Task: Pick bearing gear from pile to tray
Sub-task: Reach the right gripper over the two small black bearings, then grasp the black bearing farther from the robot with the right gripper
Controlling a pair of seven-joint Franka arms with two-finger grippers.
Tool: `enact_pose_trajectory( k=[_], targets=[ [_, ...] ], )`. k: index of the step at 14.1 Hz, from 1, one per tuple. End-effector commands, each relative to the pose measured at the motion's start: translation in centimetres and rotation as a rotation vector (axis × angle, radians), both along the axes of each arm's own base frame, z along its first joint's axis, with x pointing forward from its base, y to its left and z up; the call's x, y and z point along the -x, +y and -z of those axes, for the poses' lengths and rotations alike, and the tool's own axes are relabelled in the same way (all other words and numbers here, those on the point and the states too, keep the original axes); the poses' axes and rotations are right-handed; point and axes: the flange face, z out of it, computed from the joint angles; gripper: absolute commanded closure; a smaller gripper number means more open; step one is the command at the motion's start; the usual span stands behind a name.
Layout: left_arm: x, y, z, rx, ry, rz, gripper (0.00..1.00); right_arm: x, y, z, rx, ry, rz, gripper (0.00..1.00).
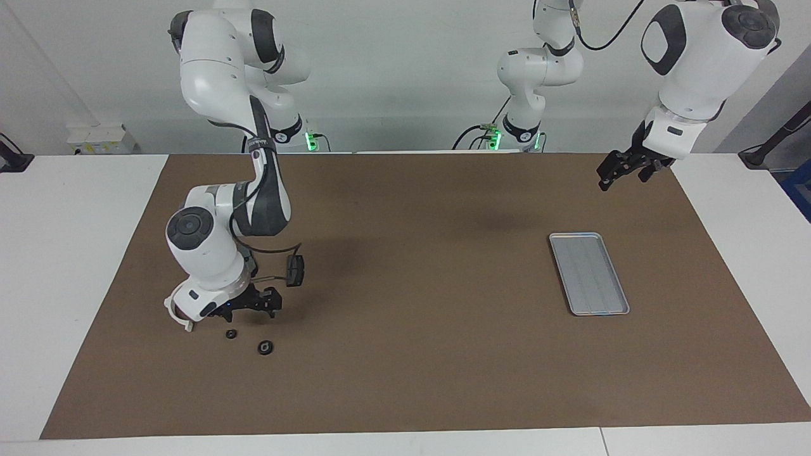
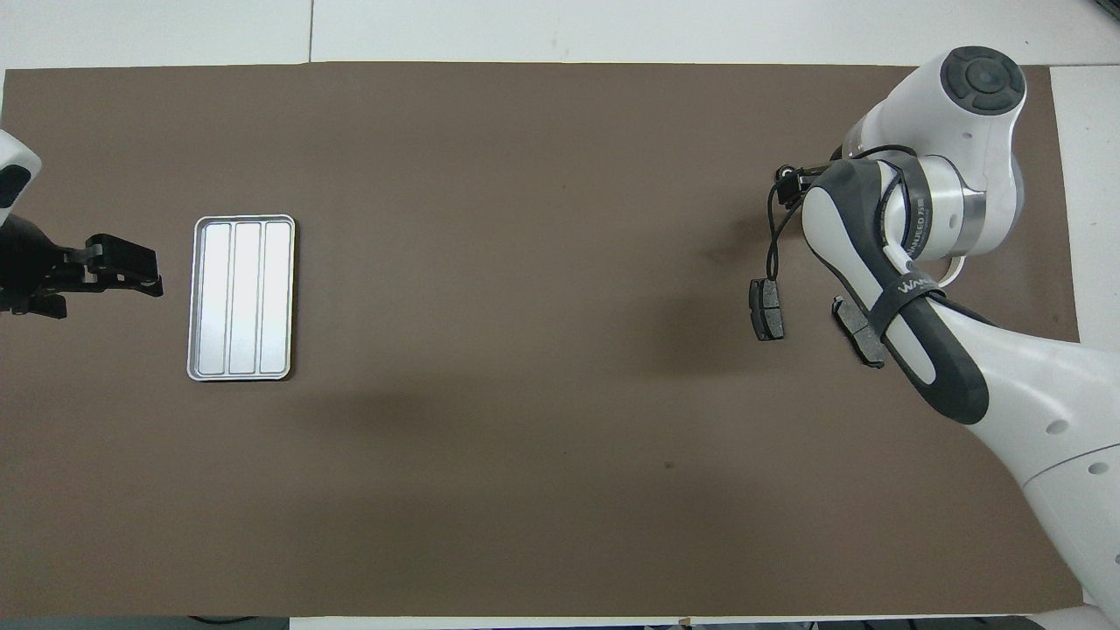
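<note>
Hovering low over the two small black rings (image 1: 265, 347), the right gripper (image 1: 250, 308) held nothing, fingers apart. The left gripper (image 1: 624, 170) waited with fingers spread beside the shallow silver-grey metal tray (image 1: 588, 273), well apart from the pile.

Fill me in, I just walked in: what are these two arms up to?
The right gripper hangs open just above the pile, over the two small black rings, holding nothing. The white curved plastic arc and the dark grey pad-shaped plate lie beside it on the brown mat. The left gripper waits open in the air near the shallow silver-grey metal tray, which has nothing in it yet.
</note>
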Motion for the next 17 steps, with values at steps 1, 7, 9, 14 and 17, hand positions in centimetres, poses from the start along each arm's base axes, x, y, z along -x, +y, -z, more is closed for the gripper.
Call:
enact_pose_trajectory(
  k=[1,7,9,14,17],
  targets=[
    [0.7,-0.1,-0.5,0.012,-0.011,0.003,0.00,-1.6,0.1,1.2,0.008,-0.031,0.011,0.07],
    [0.7,-0.1,-0.4,0.012,-0.010,0.003,0.00,-3.5,1.6,2.5,0.006,-0.052,0.036,0.08],
    [0.7,-0.1,-0.4,0.012,-0.010,0.003,0.00,-4.2,1.9,2.9,0.005,-0.059,0.045,0.08],
    [0.7,0.0,-0.4,0.012,-0.010,0.002,0.00,-4.7,1.9,4.0,0.003,-0.057,0.045,0.10],
    [0.7,0.0,-0.5,0.013,-0.011,0.002,0.00,-4.7,2.2,4.0,-0.001,-0.055,0.044,0.16]
  ],
)
